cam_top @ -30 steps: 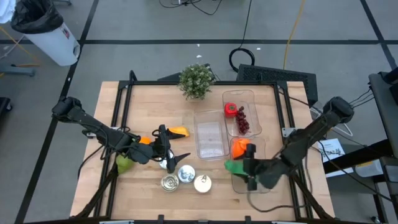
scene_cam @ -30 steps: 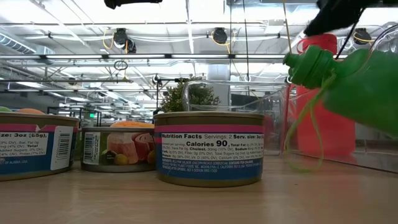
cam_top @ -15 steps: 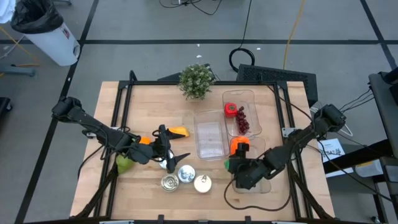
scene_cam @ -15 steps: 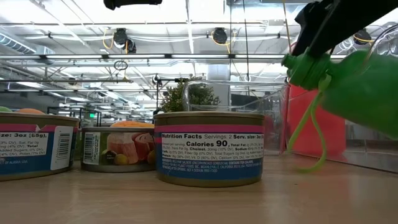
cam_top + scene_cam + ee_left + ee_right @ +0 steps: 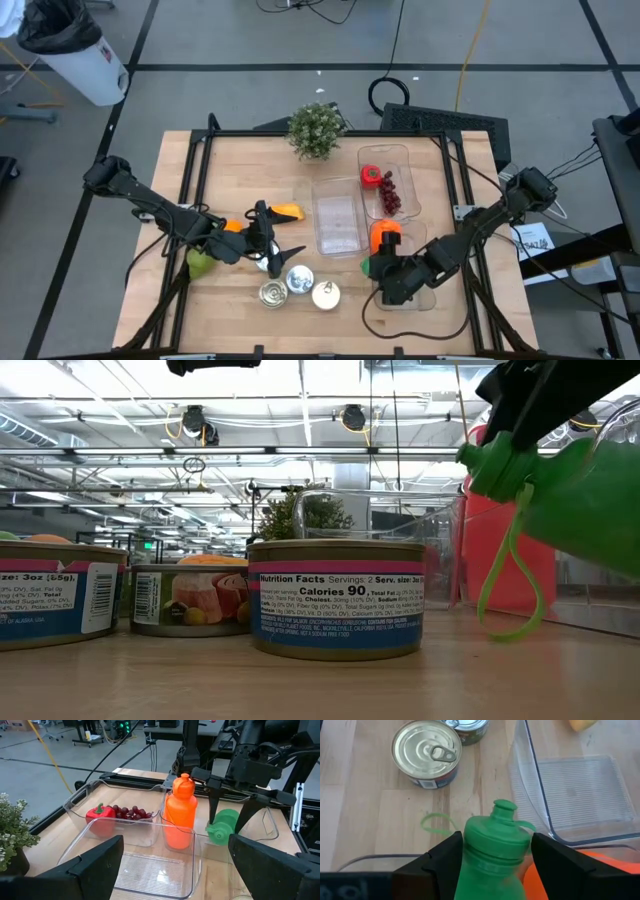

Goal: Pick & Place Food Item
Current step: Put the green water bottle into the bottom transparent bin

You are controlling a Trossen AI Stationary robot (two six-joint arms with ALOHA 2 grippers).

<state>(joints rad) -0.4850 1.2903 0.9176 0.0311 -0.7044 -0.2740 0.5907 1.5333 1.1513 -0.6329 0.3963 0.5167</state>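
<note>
The green bottle point(image 5: 496, 854) lies at the lower centre of the right wrist frame, the right hand point(image 5: 495, 851) straddling it, fingers narrowing but not clamped. Close squarely on its shoulder — keep the loose strap clear. The left hand point(image 5: 268, 243) waits wide, centre-left.

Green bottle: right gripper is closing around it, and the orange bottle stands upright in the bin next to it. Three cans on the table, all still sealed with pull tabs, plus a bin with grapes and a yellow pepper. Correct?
Two errors: the pepper is red, not yellow, as the left wrist view shows beside the grapes. And there are four cans, not three. The rest stands.
</note>
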